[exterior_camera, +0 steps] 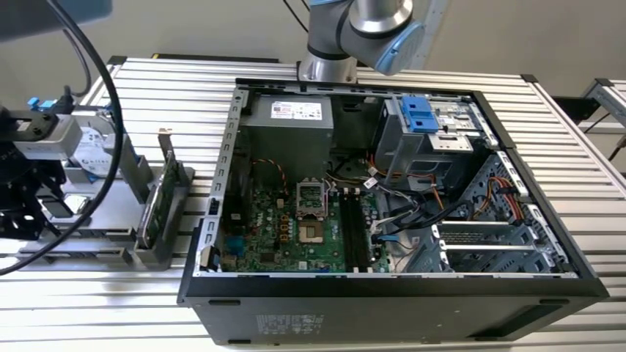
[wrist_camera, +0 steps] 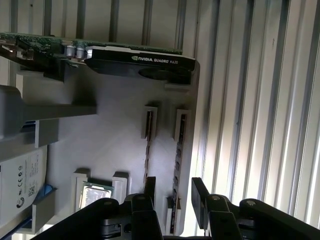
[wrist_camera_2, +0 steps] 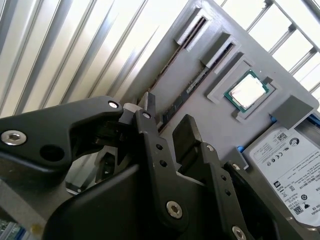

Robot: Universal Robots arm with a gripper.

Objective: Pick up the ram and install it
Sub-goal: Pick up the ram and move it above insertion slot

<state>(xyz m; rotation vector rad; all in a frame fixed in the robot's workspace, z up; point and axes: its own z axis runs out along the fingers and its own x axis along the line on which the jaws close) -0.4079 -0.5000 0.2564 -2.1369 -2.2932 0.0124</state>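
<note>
**Open over the ram, nothing gripped**

Low over a grey tray (wrist_camera: 100, 130), with the gripper (wrist_camera: 174, 182) spread wide and its black fingers (wrist_camera: 150, 186) one to each side of the ram (wrist_camera: 178, 160). No grip on it: a clear gap on both sides in the first wrist view. Much the same in the second wrist view, with the gripper (wrist_camera_2: 167, 112) straddling the near end of the ram (wrist_camera_2: 186, 95).

As for the ram itself: dark, long and narrow, standing on edge in a slotted holder of the tray, far end tucked into a raised grey block. Just beside it and parallel, outside the fingers, a second stick (wrist_camera: 148, 155) in a holder of its own.

Elsewhere on the tray: a chip (wrist_camera: 95, 195) flat in a square recess next to the sticks, a drive (wrist_camera: 20, 175) with a white label beyond that, and a card (wrist_camera: 140, 62) on edge along the far end.

In the exterior view, the tray (exterior_camera: 157, 257) on a slatted table (exterior_camera: 98, 315), at the exterior view's left of an open case (exterior_camera: 391, 308), with the card (exterior_camera: 161, 191) upright on it. Inside the case, a green board (exterior_camera: 284, 220) with long black slots (exterior_camera: 357, 227) running along it. Beyond the case, the arm (exterior_camera: 357, 29) rising from the table.
</note>
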